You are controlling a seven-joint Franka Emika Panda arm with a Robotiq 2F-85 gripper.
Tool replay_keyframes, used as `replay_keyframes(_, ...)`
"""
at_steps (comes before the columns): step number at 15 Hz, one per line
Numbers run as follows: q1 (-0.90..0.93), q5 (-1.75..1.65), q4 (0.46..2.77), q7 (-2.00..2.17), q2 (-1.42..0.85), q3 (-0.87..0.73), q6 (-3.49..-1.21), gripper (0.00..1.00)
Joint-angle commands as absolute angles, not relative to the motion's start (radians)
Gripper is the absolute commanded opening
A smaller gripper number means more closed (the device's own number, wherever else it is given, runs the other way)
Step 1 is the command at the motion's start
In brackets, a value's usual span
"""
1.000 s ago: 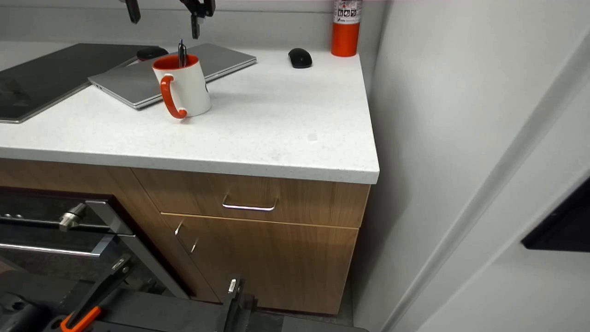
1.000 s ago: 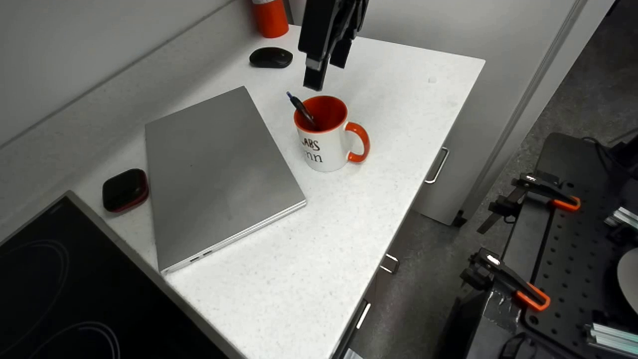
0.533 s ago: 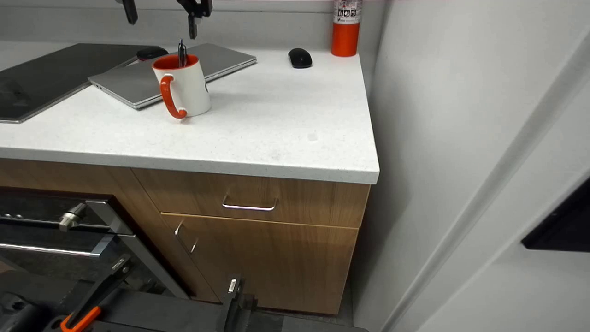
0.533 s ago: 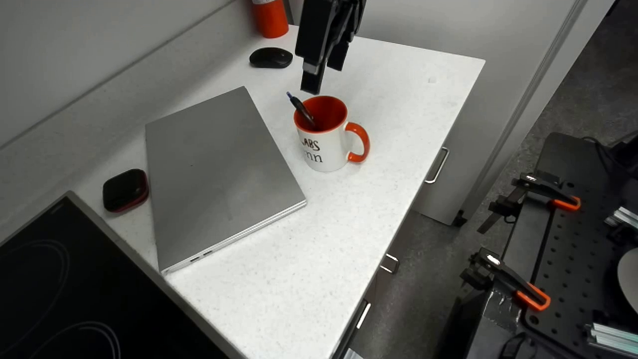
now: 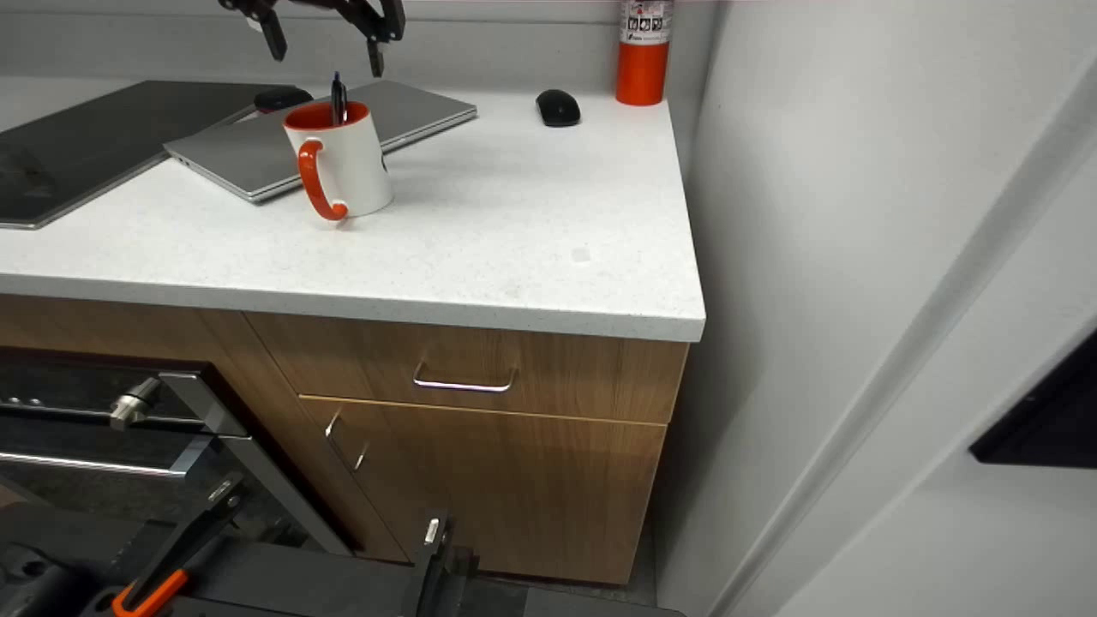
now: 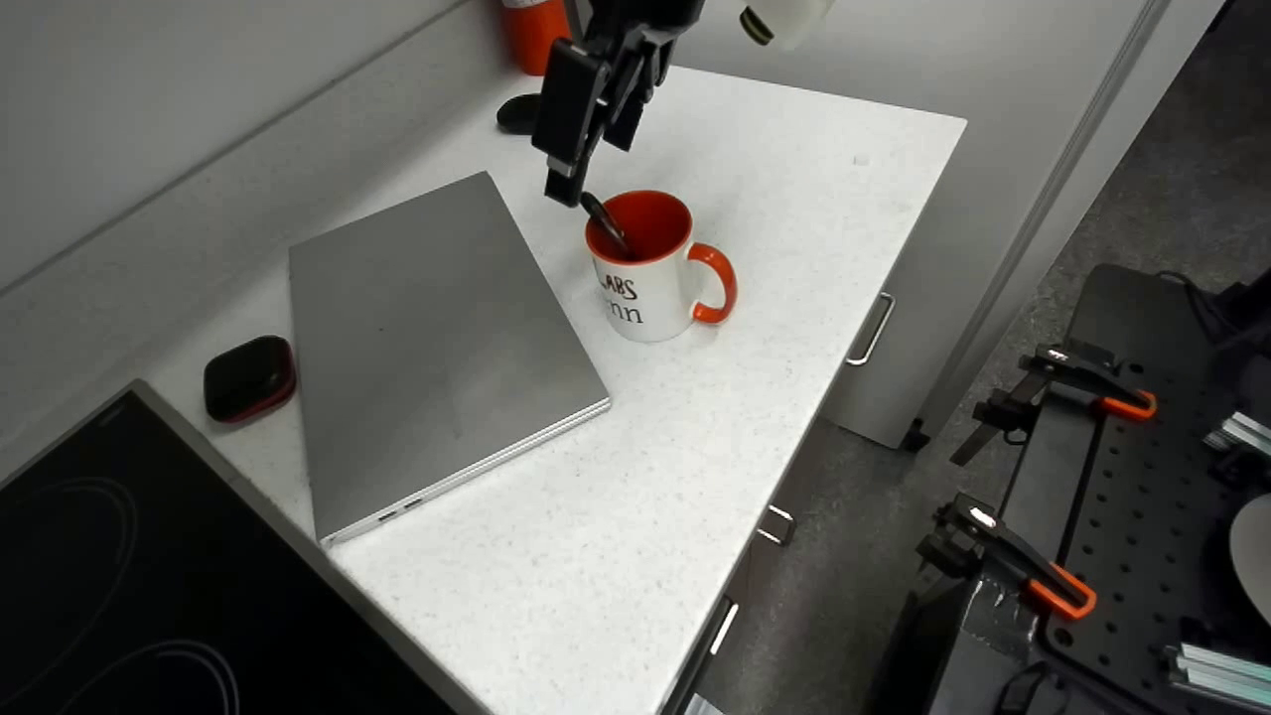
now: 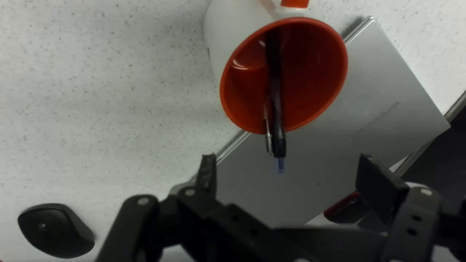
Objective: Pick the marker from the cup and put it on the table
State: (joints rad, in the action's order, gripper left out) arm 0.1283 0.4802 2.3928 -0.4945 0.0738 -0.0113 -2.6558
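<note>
The marker (image 7: pixel 277 109), a dark pen with a blue tip, leans inside the cup with its upper end above the rim. It shows in both exterior views (image 5: pixel 338 98) (image 6: pixel 608 228). The cup (image 6: pixel 650 298), white with a red-orange handle and inside, stands upright on the white table (image 6: pixel 596 556); it also shows in the wrist view (image 7: pixel 227 40). My gripper (image 7: pixel 287 158) is open and empty. In the wrist view the marker's tip lies between its spread fingers, near their tips. In an exterior view the gripper (image 6: pixel 593 171) is tilted; one fingertip hides the marker's top end.
A closed grey laptop (image 6: pixel 437 357) lies beside the cup. A black mouse (image 5: pixel 558 108) and a red cylinder (image 5: pixel 643 73) stand toward the back. A small black-and-red case (image 6: pixel 250 379) and a black cooktop (image 6: pixel 149 556) lie beyond the laptop.
My gripper has tilted and, in an exterior view, moved left and slightly down, toward the marker's top. It stays open. The cup and marker have not moved.
</note>
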Motion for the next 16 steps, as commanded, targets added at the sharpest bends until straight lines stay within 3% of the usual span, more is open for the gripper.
replay_keyframes(1, 0.129, 0.509, 2.389, -0.519, 0.014, 0.016, -2.763, 1.0)
replay_keyframes(4, 0.138, 0.521, 2.392, -0.531, -0.012, 0.023, -2.809, 0.99)
replay_keyframes(5, 0.137, 0.522, 2.395, -0.536, -0.013, 0.028, -2.814, 0.74)
replay_keyframes(7, 0.135, 0.53, 2.399, -0.545, -0.012, 0.033, -2.814, 0.68)
replay_keyframes(16, 0.132, 0.627, 2.411, -0.628, 0.015, 0.039, -2.799, 0.01)
